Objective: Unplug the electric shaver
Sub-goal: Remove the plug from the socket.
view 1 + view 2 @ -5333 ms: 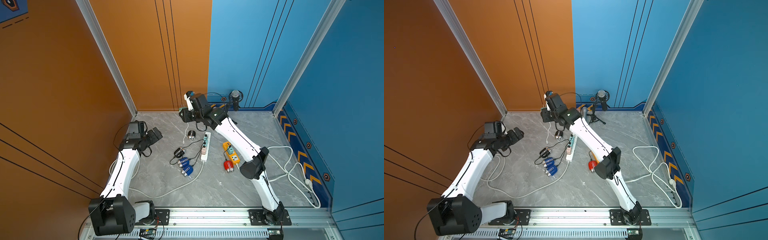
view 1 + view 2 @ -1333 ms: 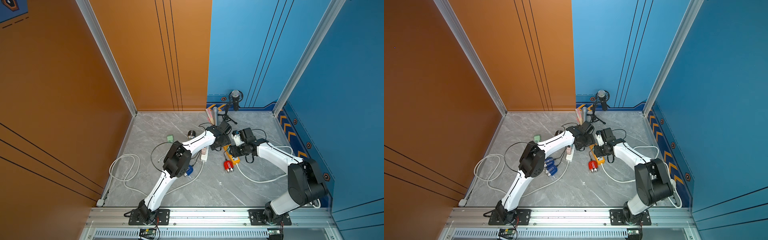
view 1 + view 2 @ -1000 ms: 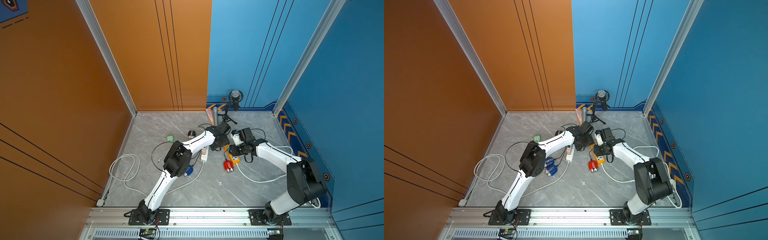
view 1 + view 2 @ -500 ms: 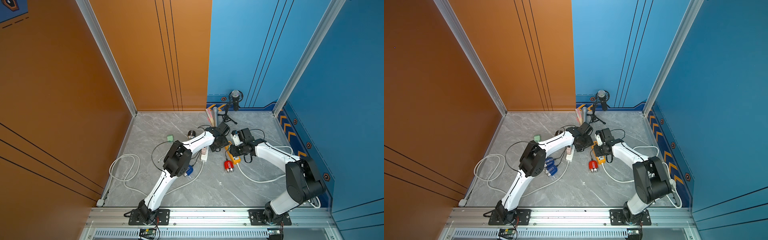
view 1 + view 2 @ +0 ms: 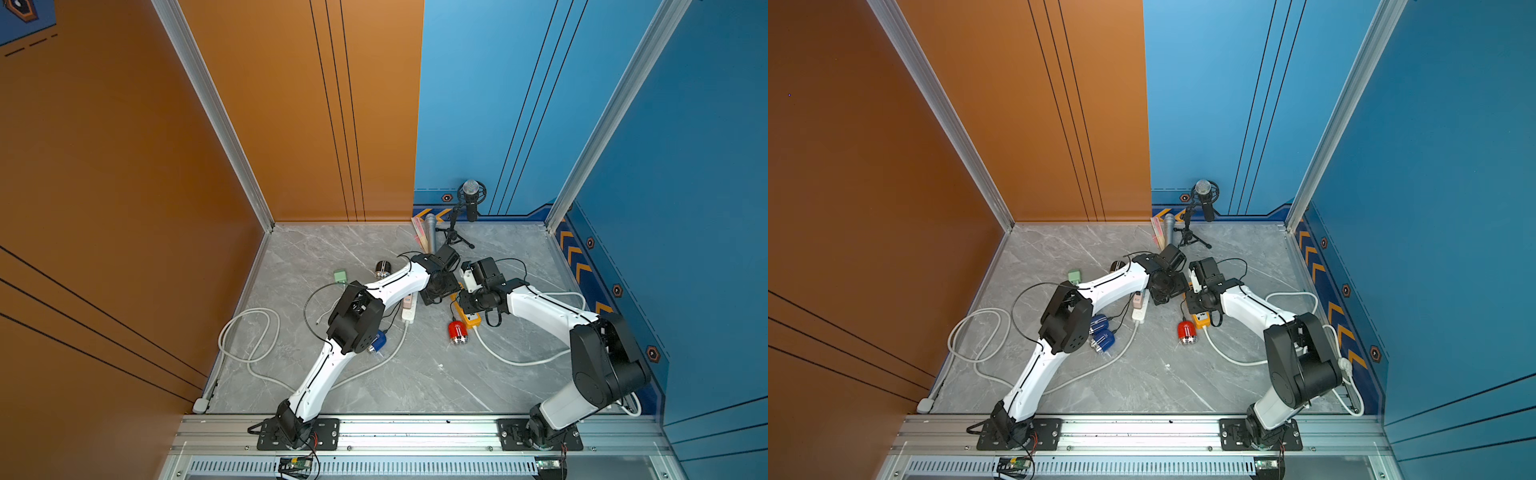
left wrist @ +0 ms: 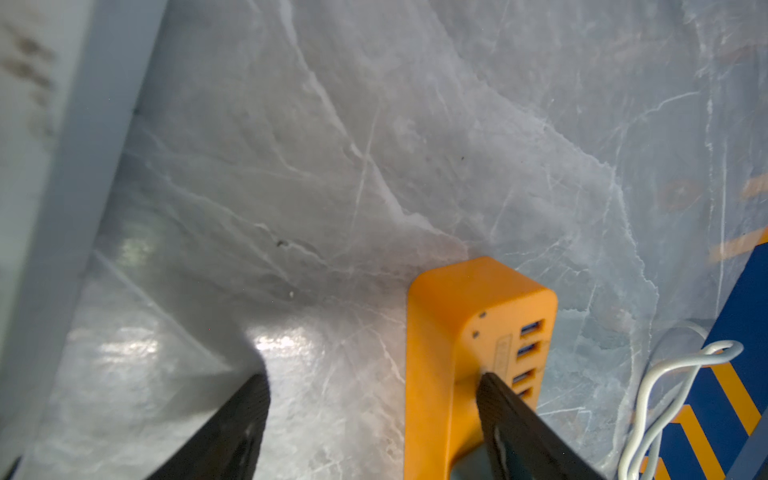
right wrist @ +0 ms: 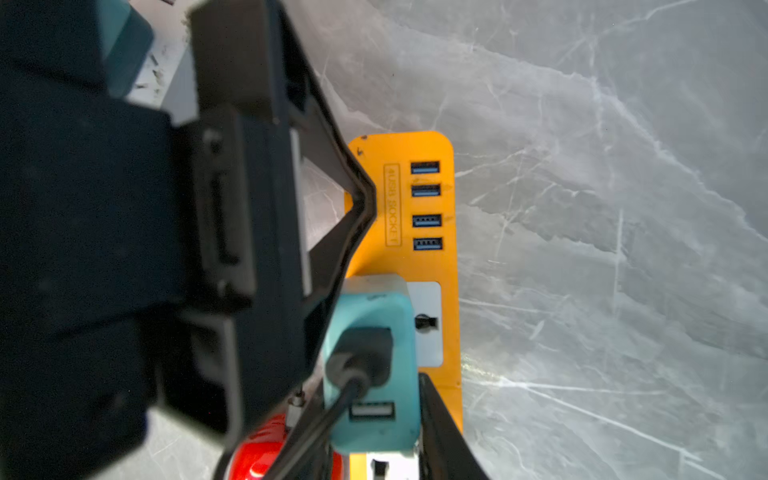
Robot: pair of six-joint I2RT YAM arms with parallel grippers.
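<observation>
Plainly red stubby shaver (image 5: 456, 331), silver heads, beside orange power strip (image 5: 472, 319).

The left gripper (image 6: 372, 377) stands wide open over the grey marble-patterned floor (image 6: 374, 145). One black finger (image 6: 511, 415) touches the top of an orange plastic power strip (image 6: 440, 332), beside its four blue USB ports (image 6: 528, 351). The other finger hangs over bare floor at the strip's nine o'clock. A thin white cable (image 6: 640, 403) loops at the strip's three o'clock.

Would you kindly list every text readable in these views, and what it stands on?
"4USB SOCKET": printed beside the blue USB ports on the orange power strip, right wrist view.
In the left wrist view the same print is too blurred to read.
Small mark on the teal adapter: illegible.
</observation>
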